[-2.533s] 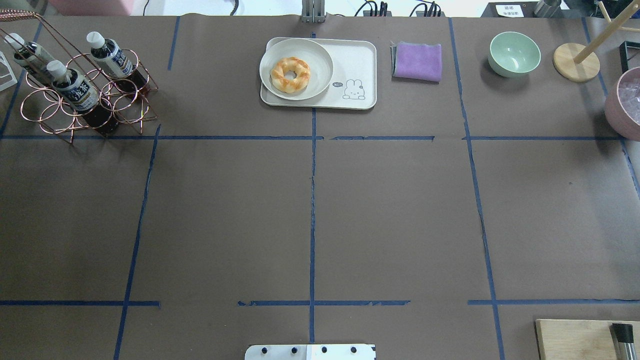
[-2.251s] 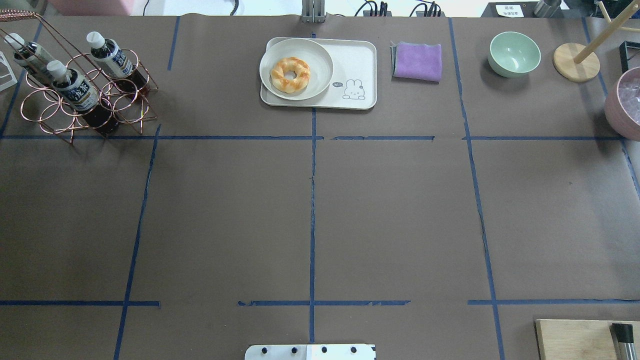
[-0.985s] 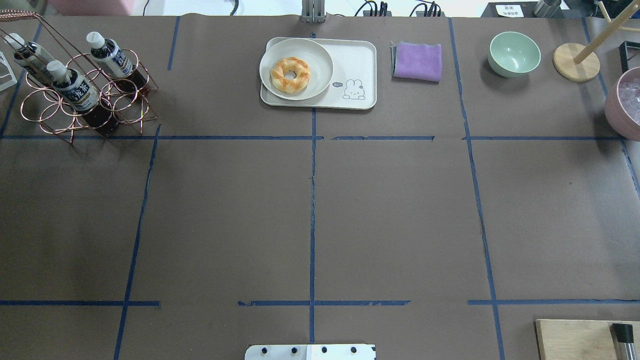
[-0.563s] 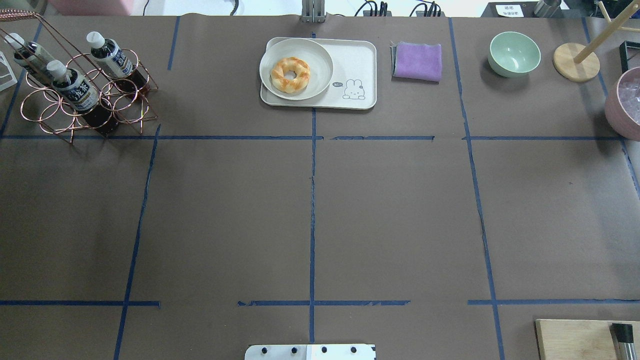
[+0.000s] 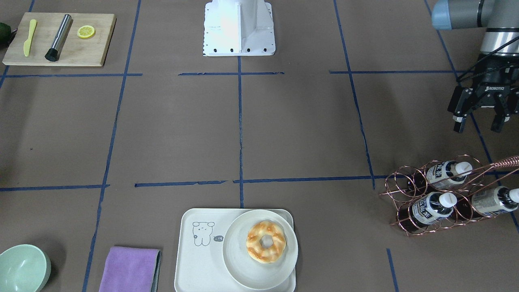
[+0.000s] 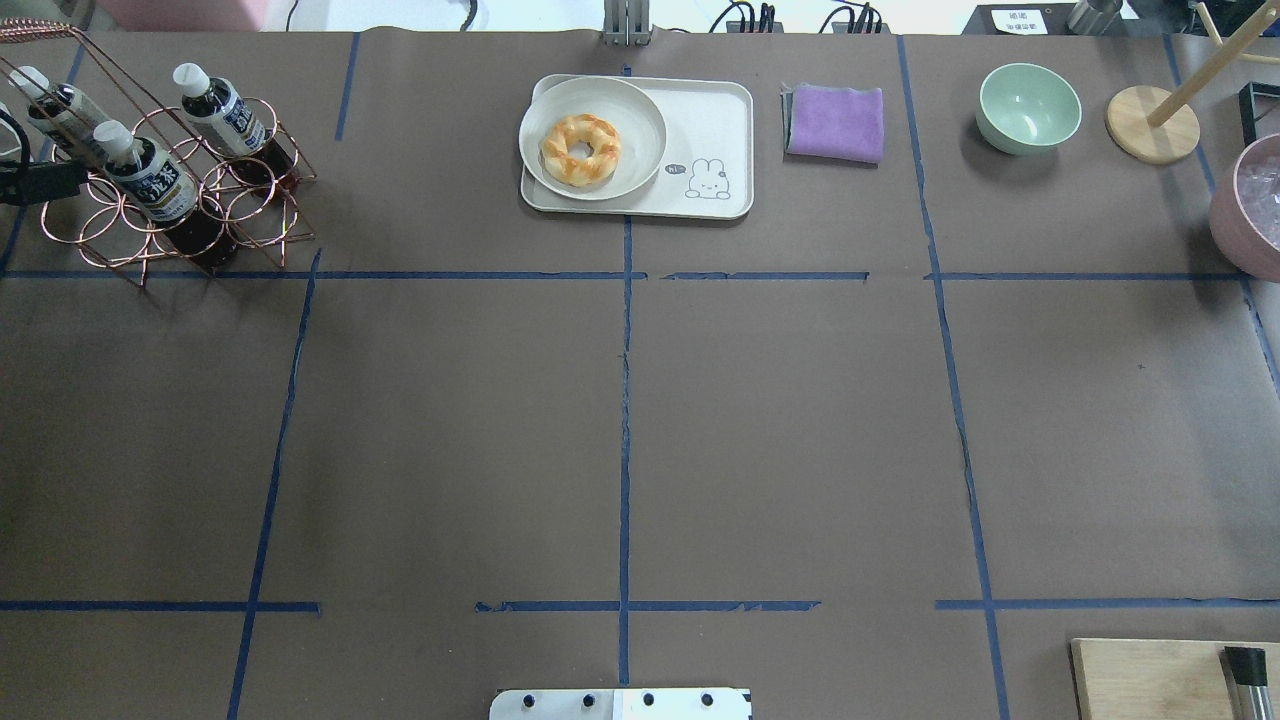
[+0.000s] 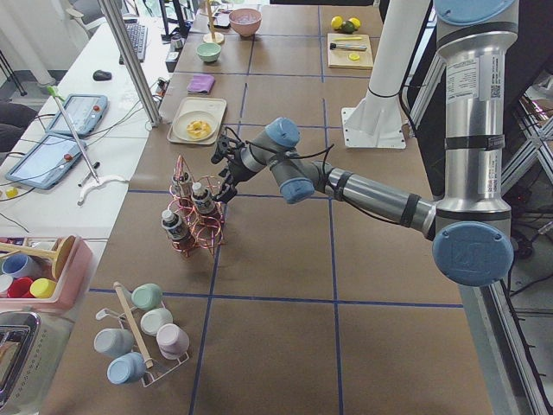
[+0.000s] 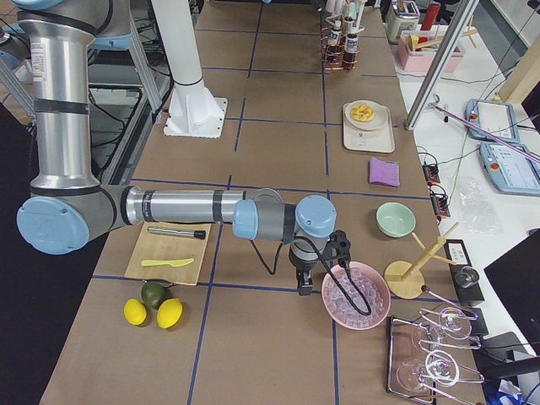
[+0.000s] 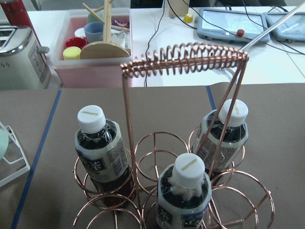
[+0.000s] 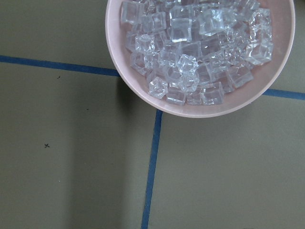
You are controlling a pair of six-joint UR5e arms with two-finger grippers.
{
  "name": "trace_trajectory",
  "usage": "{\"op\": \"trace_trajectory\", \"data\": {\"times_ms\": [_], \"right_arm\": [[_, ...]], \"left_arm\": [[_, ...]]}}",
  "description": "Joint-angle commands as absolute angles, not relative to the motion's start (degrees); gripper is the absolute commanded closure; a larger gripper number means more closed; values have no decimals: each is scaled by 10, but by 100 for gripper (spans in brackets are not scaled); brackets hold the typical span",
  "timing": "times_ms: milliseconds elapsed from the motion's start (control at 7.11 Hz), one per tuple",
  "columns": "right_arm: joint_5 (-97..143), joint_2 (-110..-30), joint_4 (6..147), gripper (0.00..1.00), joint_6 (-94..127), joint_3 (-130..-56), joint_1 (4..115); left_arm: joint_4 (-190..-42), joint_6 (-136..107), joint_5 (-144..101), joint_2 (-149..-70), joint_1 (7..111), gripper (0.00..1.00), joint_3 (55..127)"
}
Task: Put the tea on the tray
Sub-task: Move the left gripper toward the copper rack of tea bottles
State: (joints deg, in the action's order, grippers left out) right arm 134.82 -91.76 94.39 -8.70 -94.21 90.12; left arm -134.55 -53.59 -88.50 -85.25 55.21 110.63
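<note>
Three tea bottles stand upright in a copper wire rack (image 5: 446, 194) at the table's far left: one (image 5: 448, 172), one (image 5: 432, 207) and one (image 5: 492, 200). They also show in the overhead view (image 6: 150, 175) and close up in the left wrist view (image 9: 97, 148). The cream tray (image 5: 202, 251) with a small animal drawing lies at the far middle (image 6: 710, 130). My left gripper (image 5: 477, 126) is open and empty, just on the robot's side of the rack. My right gripper (image 8: 316, 270) hovers by the pink ice bowl; it is open.
A round plate (image 5: 279, 263) with a doughnut (image 5: 265, 241) fills half the tray. A purple cloth (image 5: 129, 269), a green bowl (image 5: 22, 269), a pink bowl of ice (image 10: 200, 52) and a wooden board (image 5: 61, 40) with tools also stand on the table.
A dark part of my left gripper has come into the overhead view at the left edge, beside the rack. Nothing else has moved.
</note>
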Motion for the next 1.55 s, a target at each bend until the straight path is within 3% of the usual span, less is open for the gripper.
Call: {"op": "trace_trajectory", "data": {"times_ms": [0, 141, 422, 1407], "right_arm": [[1348, -918, 944, 0, -87, -941, 901], [1348, -918, 944, 0, -87, -941, 901], [1348, -918, 944, 0, -87, -941, 901], [1349, -917, 944, 0, -86, -942, 901]], "left_arm": [[-1350, -562, -775, -859, 489, 2, 1094], [-1350, -563, -775, -881, 489, 5, 1078], [-1359, -563, -775, -904, 489, 23, 1053], [-1376, -555, -774, -910, 507, 26, 1023]]}}
